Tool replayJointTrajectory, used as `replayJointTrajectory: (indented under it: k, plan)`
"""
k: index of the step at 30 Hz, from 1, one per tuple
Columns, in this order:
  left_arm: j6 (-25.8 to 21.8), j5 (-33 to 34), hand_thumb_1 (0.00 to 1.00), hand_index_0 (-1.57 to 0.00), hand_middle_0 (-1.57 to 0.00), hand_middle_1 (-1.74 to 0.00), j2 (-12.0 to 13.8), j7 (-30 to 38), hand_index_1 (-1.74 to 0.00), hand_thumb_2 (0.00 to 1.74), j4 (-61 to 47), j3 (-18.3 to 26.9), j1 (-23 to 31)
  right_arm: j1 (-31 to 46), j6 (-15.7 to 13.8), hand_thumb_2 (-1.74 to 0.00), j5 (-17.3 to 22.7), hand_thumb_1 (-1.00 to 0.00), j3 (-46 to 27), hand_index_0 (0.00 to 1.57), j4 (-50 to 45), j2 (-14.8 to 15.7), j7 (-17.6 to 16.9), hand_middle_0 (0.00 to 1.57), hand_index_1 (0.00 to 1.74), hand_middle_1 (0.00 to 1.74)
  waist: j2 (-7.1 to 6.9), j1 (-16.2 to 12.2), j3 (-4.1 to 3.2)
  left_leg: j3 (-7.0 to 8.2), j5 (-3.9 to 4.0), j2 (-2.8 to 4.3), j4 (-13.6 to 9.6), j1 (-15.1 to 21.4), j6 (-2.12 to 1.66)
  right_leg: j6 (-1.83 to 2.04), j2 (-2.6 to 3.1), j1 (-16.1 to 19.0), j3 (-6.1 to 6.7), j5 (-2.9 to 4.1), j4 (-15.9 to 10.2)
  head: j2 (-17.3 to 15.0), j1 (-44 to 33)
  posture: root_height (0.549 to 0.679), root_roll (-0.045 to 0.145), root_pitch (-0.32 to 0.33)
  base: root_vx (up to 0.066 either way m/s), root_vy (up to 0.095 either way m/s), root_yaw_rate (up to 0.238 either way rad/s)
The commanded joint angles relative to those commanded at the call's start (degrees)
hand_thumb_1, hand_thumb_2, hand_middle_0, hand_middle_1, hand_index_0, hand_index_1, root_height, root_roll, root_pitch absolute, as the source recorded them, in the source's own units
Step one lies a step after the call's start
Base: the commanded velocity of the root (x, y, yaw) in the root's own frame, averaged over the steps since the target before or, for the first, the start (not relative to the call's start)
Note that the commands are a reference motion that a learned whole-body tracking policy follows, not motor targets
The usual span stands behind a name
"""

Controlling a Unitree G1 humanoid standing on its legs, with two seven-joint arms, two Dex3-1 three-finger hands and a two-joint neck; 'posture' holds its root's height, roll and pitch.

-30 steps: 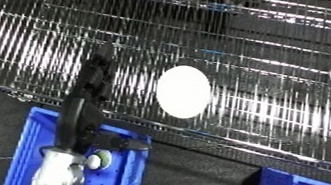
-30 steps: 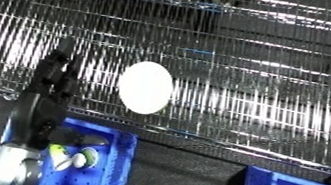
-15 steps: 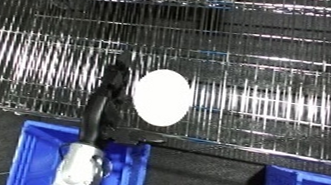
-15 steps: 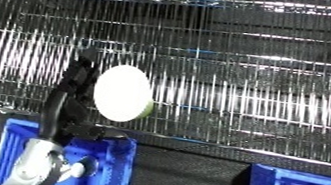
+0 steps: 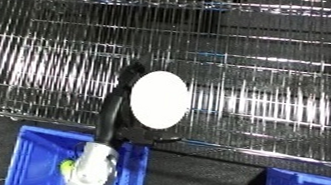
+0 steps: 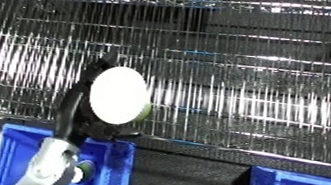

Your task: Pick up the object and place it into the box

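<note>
Your left hand (image 5: 117, 110), black with curled fingers, was coming up against the round white disc with a green edge (image 6: 119, 95), at its left side and bottom. You were at the reaching and grasping step: the disc was still resting on the shiny wire shelf rack (image 5: 263, 66). Next, I think, you needed to close the hand on it and lift it off the rack.

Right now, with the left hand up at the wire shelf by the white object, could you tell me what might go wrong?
1. The left hand curls along only one edge of the white oval object, which is smooth-looking, so it may slip on lifting.
2. The wire shelf lies right behind; fingers could catch in its wires.
3. The blue bin lies below; an early drop might strike its rim.
</note>
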Motion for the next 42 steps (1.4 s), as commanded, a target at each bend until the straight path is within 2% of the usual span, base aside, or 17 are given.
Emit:
replayJointTrajectory:
  k: [6, 13, 17, 20, 27, 31, 35, 39, 42]
  plan:
    - [0.3, 0.3, 0.65, -1.02, -1.02, -1.13, 0.0, -0.1, -1.13, 1.13, 0.2, 0.0, -0.3, 0.3, -0.3, 0.0, -0.2, 0.0, 0.2, 0.0, -0.2, 0.6, -0.6, 0.0, 0.0, 0.0, 0.17, 0.1, 0.0, -0.09, -0.02, -0.12, -0.3, 0.3, -0.03, 0.11, -0.3, 0.2, -0.13, 0.01, -0.2, -0.4, -0.2, 0.645, 0.0, 0.149, 0.005, -0.002, 0.024]
    - [0.1, 0.1, 1.0, -1.57, -1.57, -1.74, 0.4, -0.6, -1.74, 1.74, 0.7, 0.3, 0.5, 0.6, -0.2, 0.0, -0.4, 0.0, 0.0, 0.0, 0.0, 0.8, -0.4, 0.0, 0.0, 0.0, 0.63, 0.5, 0.0, -0.17, 0.31, -0.44, -1.3, 1.3, -0.12, 0.18, -0.61, 1.0, -0.3, 0.04, -0.9, -0.3, -0.5, 0.647, 0.004, 0.144, 0.0, 0.001, 0.035]
    - [-0.5, -0.2, 1.0, -1.57, -1.57, -1.74, 0.9, -0.9, -1.74, 1.74, 0.4, 0.9, 1.9, 1.0, -0.7, 0.0, -0.2, 0.0, -0.3, 0.0, 0.3, 0.8, -0.4, 0.0, 0.0, 0.0, 1.05, 1.0, 0.0, -0.36, 0.26, -0.67, -1.3, 1.5, -0.11, 0.11, -0.96, 1.3, -0.55, -0.11, -0.9, -0.5, -0.2, 0.647, 0.007, 0.143, -0.014, -0.009, 0.061]
    - [-1.8, -1.2, 1.0, -1.57, -1.57, -1.74, 1.7, -1.0, -1.74, 1.74, -1.3, 1.7, 4.0, 1.9, -1.1, 0.0, -0.3, 0.0, -0.7, 0.0, 0.0, 0.7, -0.9, 0.0, 0.0, 0.0, 1.71, 1.6, 0.0, -0.69, 0.33, -1.11, -1.5, 1.6, -0.07, -0.06, -1.2, 1.4, -0.74, -0.37, -0.8, -0.5, 0.2, 0.648, 0.011, 0.142, -0.016, -0.003, 0.11]
    - [-5.8, 1.0, 1.0, -1.57, -1.57, -1.74, 4.2, 0.7, -1.74, 1.74, -8.0, 4.5, 10.3, 4.6, -2.5, 0.0, 0.6, 0.0, -2.7, 0.0, -0.1, -0.4, -1.8, 0.0, 0.0, 0.0, 3.9, 3.9, 0.0, -1.65, 1.27, -2.42, -3.0, 1.8, 0.06, -0.51, -2.16, 1.3, -1.74, -1.18, 0.0, 0.4, 2.8, 0.648, 0.021, 0.146, -0.03, -0.009, 0.172]
    - [-9.0, 6.1, 1.0, -1.57, -1.57, -1.74, 7.4, 6.7, -1.74, 1.74, -13.0, 7.7, 13.6, 6.5, -3.6, 0.0, 1.0, 0.0, -4.0, 0.0, 0.0, -1.0, -1.8, 0.0, 0.0, 0.0, 5.01, 5.3, 0.0, -2.29, 1.6, -3.02, -3.6, 1.8, 0.08, -0.77, -2.7, 1.2, -2.46, -1.65, 0.4, 0.1, 6.4, 0.648, 0.027, 0.147, -0.033, -0.018, 0.173]
    - [-12.3, 10.0, 1.0, -1.57, -1.57, -1.74, 10.0, 14.9, -1.74, 1.74, -16.0, 12.8, 18.6, 8.3, -5.3, 0.0, 2.0, 0.0, -5.5, 0.0, 1.2, -1.3, -1.1, 0.0, 0.0, 0.0, 5.89, 7.2, 0.0, -3.18, 1.85, -3.6, -3.7, 1.7, 0.02, -1.07, -3.19, 1.5, -3.38, -2.16, 0.8, -0.6, 9.6, 0.648, 0.032, 0.145, -0.019, -0.044, 0.18]
    - [-13.8, 7.8, 1.0, -1.57, -1.57, -1.74, 9.6, 18.5, -1.74, 1.74, -14.8, 17.9, 24.7, 9.7, -6.7, 0.0, 2.9, 0.0, -6.5, 0.0, 2.4, -1.4, -0.3, 0.0, 0.0, 0.0, 6.34, 8.8, 0.0, -4.15, 2.23, -4.14, -4.2, 2.1, -0.1, -1.35, -3.55, 2.5, -4.41, -2.68, 0.6, -0.7, 9.6, 0.649, 0.035, 0.142, -0.012, -0.054, 0.185]
    - [-14.1, 6.9, 1.0, -1.57, -1.57, -1.74, 8.6, 20.1, -1.74, 1.74, -12.4, 19.9, 27.7, 10.2, -7.5, 0.0, 3.4, 0.0, -6.7, 0.0, 3.1, -1.0, 0.0, 0.0, 0.0, 0.0, 6.28, 9.7, 0.0, -4.69, 2.53, -4.34, -4.8, 2.5, -0.11, -1.62, -3.65, 3.3, -5.15, -3.08, 0.4, -1.3, 7.6, 0.65, 0.037, 0.14, -0.012, -0.058, 0.144]
